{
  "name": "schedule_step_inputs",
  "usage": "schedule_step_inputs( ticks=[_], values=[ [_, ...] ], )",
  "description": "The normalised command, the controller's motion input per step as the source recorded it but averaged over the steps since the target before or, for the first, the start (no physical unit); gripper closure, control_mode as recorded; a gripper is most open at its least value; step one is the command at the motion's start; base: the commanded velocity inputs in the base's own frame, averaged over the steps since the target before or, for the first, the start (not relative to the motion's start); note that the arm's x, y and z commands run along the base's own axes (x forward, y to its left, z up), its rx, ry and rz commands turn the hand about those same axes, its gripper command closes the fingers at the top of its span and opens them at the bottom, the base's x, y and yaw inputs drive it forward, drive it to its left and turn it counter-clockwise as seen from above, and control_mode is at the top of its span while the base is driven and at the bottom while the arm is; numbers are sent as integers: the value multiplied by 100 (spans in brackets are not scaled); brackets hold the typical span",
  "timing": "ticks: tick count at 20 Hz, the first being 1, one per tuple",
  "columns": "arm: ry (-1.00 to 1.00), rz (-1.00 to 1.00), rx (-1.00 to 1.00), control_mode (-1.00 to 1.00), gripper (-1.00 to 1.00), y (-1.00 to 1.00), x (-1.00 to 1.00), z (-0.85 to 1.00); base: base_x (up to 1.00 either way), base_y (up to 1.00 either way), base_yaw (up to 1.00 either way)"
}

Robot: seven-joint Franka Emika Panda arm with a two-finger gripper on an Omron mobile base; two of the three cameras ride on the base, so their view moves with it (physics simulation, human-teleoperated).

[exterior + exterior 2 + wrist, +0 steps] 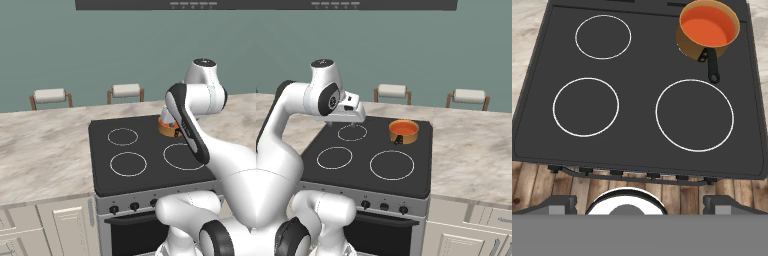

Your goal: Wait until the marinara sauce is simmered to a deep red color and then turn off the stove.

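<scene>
The marble tabletop (476, 150) runs wide on both sides of the stove (371, 150), which sits flush in it so the black glass lies level with the work surface. Beyond the tabletop's far edge, two stools (50, 96) stand against the green wall. The stove's steel front carries a row of small black knobs (384, 206) facing the robot, within easy reach for switching a burner off.

The arm folds up over the near-left part of the cooktop, and its tool (341, 124) hangs above the glass, well apart from everything. Its jaws are spread fully and grip nothing, which suits a waiting pose: high enough to watch the whole cooktop from the hand view.

The small copper pot (707, 31) sits on the far-right burner, its dark handle (711, 64) pointing toward the near edge. Inside, the marinara sauce (708, 26) is a smooth orange-red disc, by my judgement not yet deep red, so waiting seems right.
</scene>
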Motion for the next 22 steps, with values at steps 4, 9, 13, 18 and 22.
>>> schedule_step_inputs(
  ticks=[4, 9, 13, 18, 22],
  values=[
    [0, 0, 0, -100, -100, 0, 0, 0, 0, 0, 0],
    [0, 0, 0, -100, -100, 0, 0, 0, 0, 0, 0],
    [0, 0, 0, -100, -100, 0, 0, 0, 0, 0, 0],
    [0, 0, 0, -100, -100, 0, 0, 0, 0, 0, 0],
    [0, 0, 0, -100, -100, 0, 0, 0, 0, 0, 0]
  ],
)
